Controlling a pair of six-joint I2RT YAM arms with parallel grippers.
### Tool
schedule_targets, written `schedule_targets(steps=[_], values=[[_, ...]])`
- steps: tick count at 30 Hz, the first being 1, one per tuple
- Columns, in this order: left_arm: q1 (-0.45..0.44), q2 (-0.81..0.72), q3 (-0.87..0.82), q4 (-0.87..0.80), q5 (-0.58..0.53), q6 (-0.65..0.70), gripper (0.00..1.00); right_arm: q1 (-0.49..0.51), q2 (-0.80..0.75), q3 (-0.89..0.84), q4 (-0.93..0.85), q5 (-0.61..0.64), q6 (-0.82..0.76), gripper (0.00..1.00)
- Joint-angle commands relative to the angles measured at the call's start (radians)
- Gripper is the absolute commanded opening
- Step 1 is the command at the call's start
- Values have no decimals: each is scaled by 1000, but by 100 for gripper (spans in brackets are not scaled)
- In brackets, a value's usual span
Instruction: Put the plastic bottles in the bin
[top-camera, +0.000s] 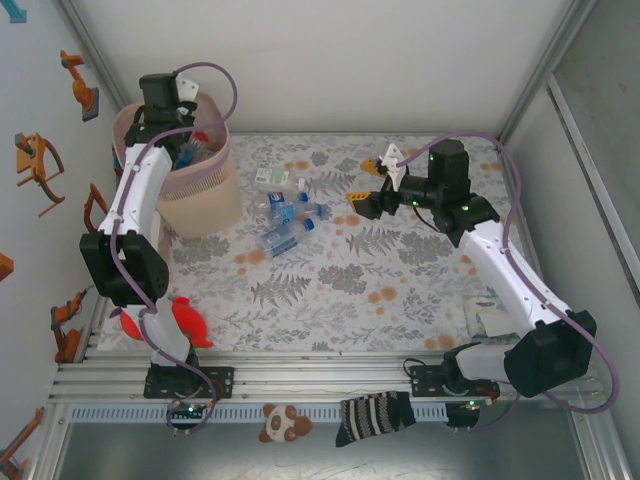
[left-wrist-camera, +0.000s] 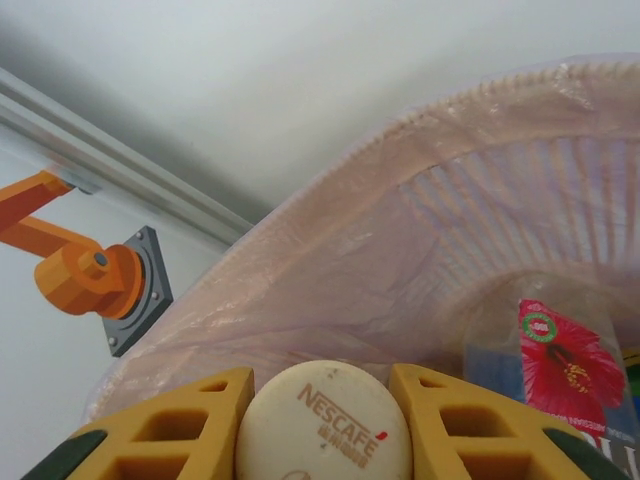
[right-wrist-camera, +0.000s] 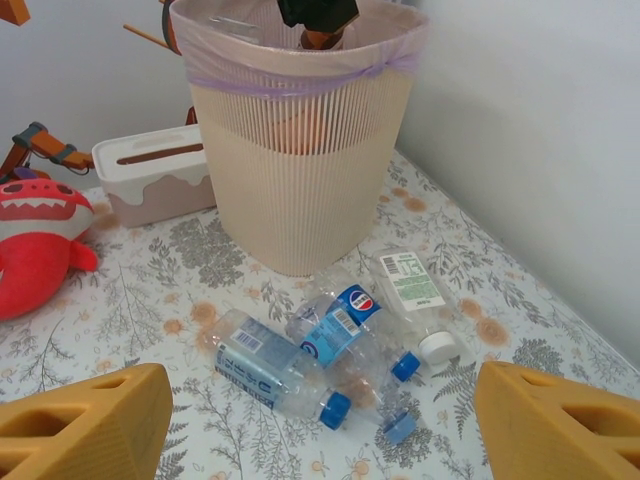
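At the far left the bin (top-camera: 200, 195), beige and ribbed with a pink liner folded over its rim, stands in the table's back corner. The left gripper (left-wrist-camera: 325, 430) hangs in its mouth, yellow fingers (left-wrist-camera: 195, 425) clamped on the NESCAFE bottle (left-wrist-camera: 328, 405). The brand is printed in brown-red capitals across its cream cap, with smaller characters beneath that are too fine to read. Inside the bin, to the right, lies the flower-label bottle (left-wrist-camera: 565, 370), showing a red hibiscus and a small green-and-red round emblem.

In the right wrist view a red shark (right-wrist-camera: 35, 240) and a white box (right-wrist-camera: 150, 175) sit left of the bin. In front of the bin four bottles lie side by side on the leaf-print cloth, touching. Among them are a blue-label bottle (right-wrist-camera: 262, 362) with a barcode and blue cap, a Pepsi bottle (right-wrist-camera: 340, 320) bearing the red-white-blue globe, and a white-label bottle (right-wrist-camera: 410, 285) with green print that cannot be read and a white cap.

The right gripper (top-camera: 365, 203) hovers to the right of them, jaws wide apart and holding nothing.
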Motion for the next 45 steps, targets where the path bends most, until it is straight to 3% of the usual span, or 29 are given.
schedule_targets(steps=[1, 14, 20, 26, 30, 40, 45], values=[[23, 81, -17, -168, 90, -57, 28, 8, -8, 14, -1, 0, -7, 78], [23, 13, 45, -225, 370, -199, 64, 10, -14, 14, 3, -2, 1, 78], [23, -38, 101, -234, 462, -249, 73, 9, -21, 8, 7, -4, 3, 78], [29, -60, 142, -262, 465, -280, 74, 9, -24, 11, 9, -9, 0, 78], [42, -70, 158, -292, 484, -305, 70, 10, -24, 12, 8, -13, 3, 78], [38, -165, 105, -317, 677, -389, 61, 10, -20, 7, 20, -9, 30, 77], [-21, -222, 56, -323, 718, -403, 59, 9, -17, 4, 20, 41, 55, 77]])
